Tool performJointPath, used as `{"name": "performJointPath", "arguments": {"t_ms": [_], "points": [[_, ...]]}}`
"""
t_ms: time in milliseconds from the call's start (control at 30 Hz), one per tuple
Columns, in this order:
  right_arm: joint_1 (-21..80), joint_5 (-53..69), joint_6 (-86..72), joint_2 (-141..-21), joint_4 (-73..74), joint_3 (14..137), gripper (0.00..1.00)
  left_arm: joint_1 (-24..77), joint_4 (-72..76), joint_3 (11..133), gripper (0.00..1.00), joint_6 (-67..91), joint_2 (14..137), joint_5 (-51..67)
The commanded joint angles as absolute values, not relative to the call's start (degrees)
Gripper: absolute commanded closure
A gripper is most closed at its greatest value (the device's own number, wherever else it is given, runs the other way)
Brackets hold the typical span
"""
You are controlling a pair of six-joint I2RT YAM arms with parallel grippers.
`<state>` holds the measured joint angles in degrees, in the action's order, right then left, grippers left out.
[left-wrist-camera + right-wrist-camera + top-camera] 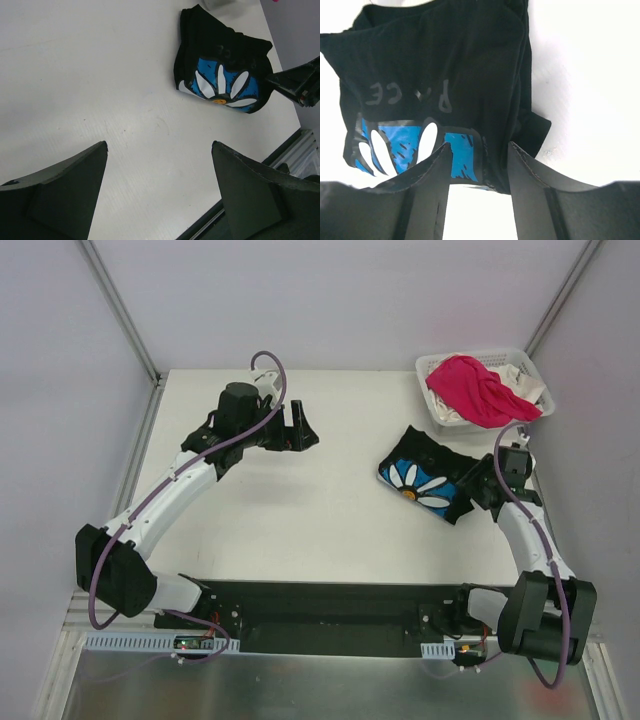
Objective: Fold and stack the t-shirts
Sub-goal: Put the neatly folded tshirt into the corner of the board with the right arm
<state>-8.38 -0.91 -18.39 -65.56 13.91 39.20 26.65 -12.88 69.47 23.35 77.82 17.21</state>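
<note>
Three shirts (black t-shirt [428, 472], pink t-shirt [472, 388], white t-shirt [530, 395]); one basket [478, 353]; two arms: left arm [170, 490], right arm [530, 530]

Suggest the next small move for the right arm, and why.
Probably lift the right gripper clear of the black daisy shirt: its jaws stand apart at the folded shirt's edge, and the pink shirt lies crumpled in the basket.

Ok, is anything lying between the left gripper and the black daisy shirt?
Nothing. Only bare white table lies between the left gripper and the black daisy shirt. This shows in both the top external and left wrist views.
</note>
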Motion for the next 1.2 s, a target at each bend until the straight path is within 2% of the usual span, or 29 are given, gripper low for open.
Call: {"name": "performJointPath", "arguments": {"t_ms": [0, 233, 467, 800, 1167], "points": [[-8.26, -3.16, -16.96, -63.20, 16.17, 44.03, 0.50, 26.81, -12.31, 71.46, 0.16, 22.50, 78.40, 16.17], [-8.09, -0.53, -16.70, -62.13, 18.98, 50.79, 0.49, 26.81, -12.39, 70.40, 0.16, 22.59, 79.27, 16.79], [-6.33, 5.88, -19.68, -72.23, 14.86, 53.09, 0.52, 26.81, -12.39, 71.10, 0.16, 22.59, 80.51, 16.79], [-1.85, 6.76, -21.35, -86.03, 8.53, 57.21, 0.66, 26.81, -12.30, 74.09, 0.16, 22.85, 83.58, 17.58], [-0.09, 8.00, -23.55, -93.86, 6.94, 61.43, 0.68, 26.81, -12.39, 74.00, 0.16, 23.55, 84.73, 17.67]]}}
